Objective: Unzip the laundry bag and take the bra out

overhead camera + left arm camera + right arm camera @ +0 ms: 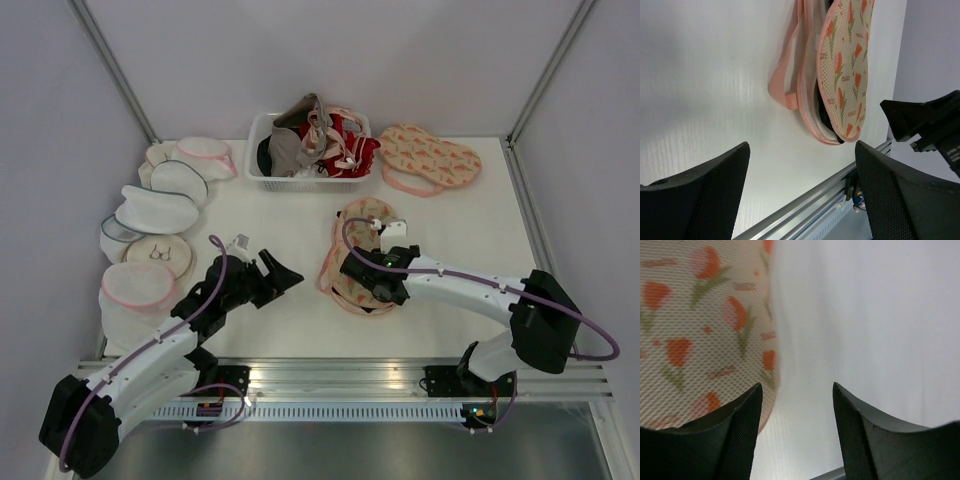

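Right wrist: laundry bag [695, 330] lies beneath one jaw.

White table [290, 325] – pale grey walls [340, 50] on three sides, metal corner posts [113, 65] – aluminium rail [340, 378] along near edge.

White arms [150, 358], blk joints, purple cables [344, 235], blk textured fingers [705, 195]

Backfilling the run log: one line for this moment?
left gripper open, beside laundry bag | right gripper open, over bag edge | bra inside bag
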Motion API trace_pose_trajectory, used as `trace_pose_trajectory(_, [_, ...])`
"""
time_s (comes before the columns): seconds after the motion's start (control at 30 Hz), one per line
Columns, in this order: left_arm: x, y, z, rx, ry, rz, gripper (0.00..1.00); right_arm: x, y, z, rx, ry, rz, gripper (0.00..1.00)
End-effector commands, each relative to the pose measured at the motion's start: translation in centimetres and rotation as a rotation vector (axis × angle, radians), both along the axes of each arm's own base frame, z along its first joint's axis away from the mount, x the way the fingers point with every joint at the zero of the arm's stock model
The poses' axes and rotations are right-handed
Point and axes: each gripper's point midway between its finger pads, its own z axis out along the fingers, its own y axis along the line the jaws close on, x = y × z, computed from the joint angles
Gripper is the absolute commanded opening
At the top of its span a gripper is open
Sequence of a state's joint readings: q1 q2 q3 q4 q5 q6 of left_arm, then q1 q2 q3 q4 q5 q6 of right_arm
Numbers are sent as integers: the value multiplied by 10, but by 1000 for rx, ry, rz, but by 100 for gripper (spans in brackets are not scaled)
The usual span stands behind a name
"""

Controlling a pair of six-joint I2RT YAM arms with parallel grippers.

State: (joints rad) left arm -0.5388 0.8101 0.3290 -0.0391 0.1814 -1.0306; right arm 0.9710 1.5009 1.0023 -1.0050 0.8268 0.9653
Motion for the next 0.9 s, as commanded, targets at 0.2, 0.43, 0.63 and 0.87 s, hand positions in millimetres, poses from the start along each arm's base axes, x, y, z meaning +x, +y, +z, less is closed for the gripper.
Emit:
trace_pose_trajectory(0.2, [-1, 14, 6, 68, -71, 10, 89, 41, 128, 49, 291, -30, 401, 68])
trace_pose_trajectory(0.43, [-8, 18, 4, 58, -68, 18, 89, 66, 177, 22, 261, 33, 449, 68])
trace_pose_trajectory(0.63, [-12, 23, 2, 49, -78, 36, 89, 73, 188, -13, 135, 121, 452, 67])
trace_pose_trajectory(0.87, [-14, 24, -1, 48, -72, 36, 89, 78, 173, -23, -14, 116, 381, 63])
